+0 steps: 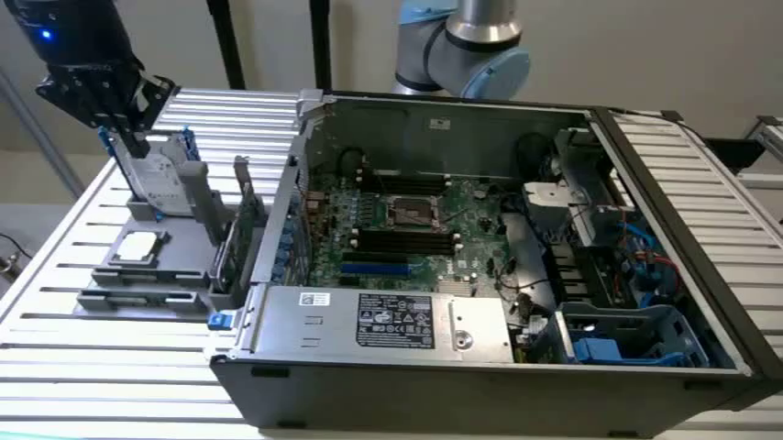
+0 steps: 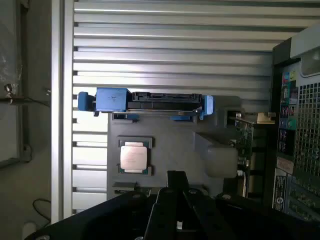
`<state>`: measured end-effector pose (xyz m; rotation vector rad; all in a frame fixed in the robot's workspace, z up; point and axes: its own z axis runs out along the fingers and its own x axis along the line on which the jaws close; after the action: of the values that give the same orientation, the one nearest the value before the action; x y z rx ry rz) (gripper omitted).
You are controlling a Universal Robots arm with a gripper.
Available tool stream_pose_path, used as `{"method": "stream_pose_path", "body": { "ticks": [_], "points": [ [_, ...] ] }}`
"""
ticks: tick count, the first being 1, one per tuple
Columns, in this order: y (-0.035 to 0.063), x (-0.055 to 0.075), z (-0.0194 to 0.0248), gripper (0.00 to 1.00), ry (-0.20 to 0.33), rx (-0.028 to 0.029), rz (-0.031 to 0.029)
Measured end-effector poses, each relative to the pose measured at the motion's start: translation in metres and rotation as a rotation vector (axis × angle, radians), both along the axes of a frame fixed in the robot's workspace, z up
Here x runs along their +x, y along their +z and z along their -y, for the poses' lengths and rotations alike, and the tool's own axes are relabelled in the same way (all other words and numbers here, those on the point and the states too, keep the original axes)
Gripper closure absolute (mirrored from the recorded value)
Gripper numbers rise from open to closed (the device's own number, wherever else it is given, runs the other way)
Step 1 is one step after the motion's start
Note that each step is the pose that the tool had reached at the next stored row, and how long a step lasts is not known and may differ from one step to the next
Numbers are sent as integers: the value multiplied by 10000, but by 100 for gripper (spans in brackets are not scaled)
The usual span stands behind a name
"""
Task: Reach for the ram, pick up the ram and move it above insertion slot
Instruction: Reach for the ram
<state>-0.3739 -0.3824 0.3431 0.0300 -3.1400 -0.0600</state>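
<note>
Nearest in the exterior view, what I take for the ram (image 1: 138,296) lies on edge in the grey holder's (image 1: 171,277) front slot, its long axis running that view's left to right. Behind it sit the CPU (image 1: 138,245) and the hard drive (image 1: 165,179). The claw (image 1: 126,145) hangs in front of the hard drive (open or closed, I can't tell), well apart from the ram.

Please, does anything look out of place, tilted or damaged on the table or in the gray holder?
Nothing stands out. The hard drive stands upright in the gray holder, the processor lies flat in its pocket, and the tool hangs in front of the hard drive.
</note>
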Motion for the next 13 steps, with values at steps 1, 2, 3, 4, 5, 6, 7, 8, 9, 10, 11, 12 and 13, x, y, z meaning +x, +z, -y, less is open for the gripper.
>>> {"method": "stream_pose_path", "body": {
  "ticks": [1, 2, 3, 4, 5, 6, 7, 8, 9, 10, 11, 12, 13],
  "points": [
    [0, 0, 0, 89, 0, 0, 0],
    [0, 0, 0, 89, 0, 0, 0],
    [0, 0, 0, 89, 0, 0, 0],
    [0, 0, 0, 89, 0, 0, 0],
    [0, 0, 0, 89, 0, 0, 0],
    [0, 0, 0, 89, 0, 0, 0],
    [0, 0, 0, 89, 0, 0, 0],
    [0, 0, 0, 89, 1, 0, 0],
    [0, 0, 0, 89, 0, 0, 0],
    [0, 0, 0, 89, 0, 0, 0],
    [0, 0, 0, 89, 0, 0, 0],
    [0, 0, 0, 89, 0, 0, 0],
    [0, 0, 0, 89, 0, 0, 0]
  ]
}}
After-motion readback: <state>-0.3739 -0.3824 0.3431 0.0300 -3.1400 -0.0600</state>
